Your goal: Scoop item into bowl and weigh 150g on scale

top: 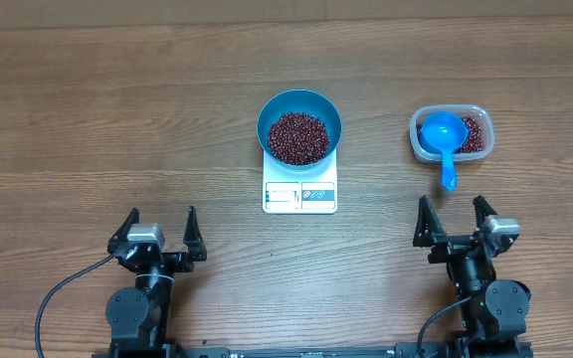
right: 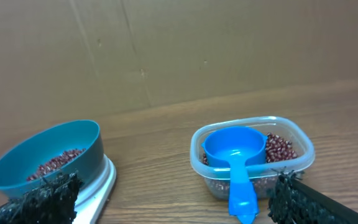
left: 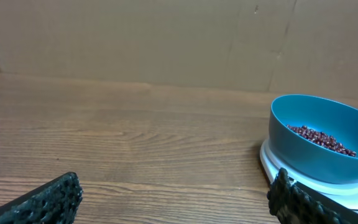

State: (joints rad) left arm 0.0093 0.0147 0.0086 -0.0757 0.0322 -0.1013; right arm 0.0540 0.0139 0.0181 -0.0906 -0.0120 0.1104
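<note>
The right end effector (top: 452,206) gapes wide and empty; loose beans (top: 298,137) probably spill easily, so grip the scoop (top: 444,131) by its handle just ahead.

A clear plastic tub (top: 486,119) is sitting at two o'clock on the wooden table (top: 88,119); a blue scoop (top: 444,131) is resting inside, handle pointing toward six o'clock.

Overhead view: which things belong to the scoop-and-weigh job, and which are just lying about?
Job:
- dark red-brown beans
- round blue bowl
- flat white square scale
- small blue plastic scoop
- clear plastic tub, holding more beans

Just there:
- wooden table
- brown cardboard backdrop
- black cable by the left arm
</note>
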